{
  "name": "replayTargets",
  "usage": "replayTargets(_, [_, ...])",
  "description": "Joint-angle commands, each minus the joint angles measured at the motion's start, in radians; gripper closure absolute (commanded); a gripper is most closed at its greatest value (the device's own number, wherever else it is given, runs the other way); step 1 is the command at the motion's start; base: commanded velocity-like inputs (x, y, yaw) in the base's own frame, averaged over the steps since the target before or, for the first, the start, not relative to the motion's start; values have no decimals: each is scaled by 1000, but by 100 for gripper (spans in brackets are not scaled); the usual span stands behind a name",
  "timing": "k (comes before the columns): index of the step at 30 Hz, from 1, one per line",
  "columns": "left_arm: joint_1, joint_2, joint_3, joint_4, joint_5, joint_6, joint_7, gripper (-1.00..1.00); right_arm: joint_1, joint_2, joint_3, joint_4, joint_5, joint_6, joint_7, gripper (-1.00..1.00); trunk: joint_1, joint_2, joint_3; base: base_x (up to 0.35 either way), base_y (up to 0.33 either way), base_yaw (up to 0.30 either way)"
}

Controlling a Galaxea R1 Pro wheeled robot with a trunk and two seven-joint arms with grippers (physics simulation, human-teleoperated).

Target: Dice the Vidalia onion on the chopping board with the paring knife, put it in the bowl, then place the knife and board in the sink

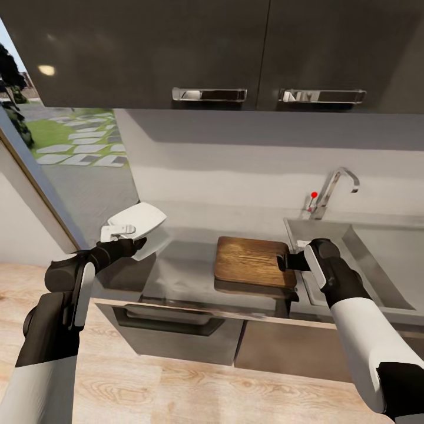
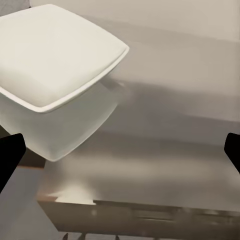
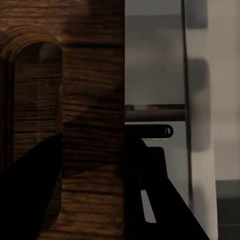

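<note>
Fingers point(image 3: 30, 195) of the right hand point(image 1: 296, 259) close on the handle end of the chopping board point(image 1: 253, 261), one dark finger reaching into the slot-shaped hole, the other below the board's edge. The board lies nearly flat over the worktop point(image 1: 176, 271) and casts a shadow beneath it, so it looks slightly raised; its long axis runs side to side, handle end pointing toward the sink point(image 1: 377, 259). The right wrist view shows the grain and the rounded handle slot close up, details the head view leaves small. The right arm reaches forward from lower right, forearm slanting up to the board's right end.

The left hand point(image 1: 121, 231) is spread wide, its dark fingertips point(image 2: 10, 155) at opposite edges of the left wrist view, gripping nothing. The white bowl point(image 2: 55, 55) sits just ahead of it on the worktop near the left end, mirrored in the glossy surface. The left arm bends at the elbow and angles up toward the bowl. A curved tap point(image 1: 333, 191) with a red knob stands behind the sink.
</note>
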Motion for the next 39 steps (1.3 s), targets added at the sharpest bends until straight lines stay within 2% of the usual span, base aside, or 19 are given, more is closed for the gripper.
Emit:
replayTargets(1, [-1,0,1,-1,1,6,-4,-100,-1,0,0,-1,-12,3,-9,100,1,-2,-3,0,0,0])
replayTargets(13, [-1,0,1,-1,1,6,-4,-100,-1,0,0,-1,-12,3,-9,100,1,-2,-18,0,0,0])
replayTargets(39, [-1,0,1,-1,1,6,-4,-100,-1,0,0,-1,-12,3,-9,100,1,-2,-30,0,0,0])
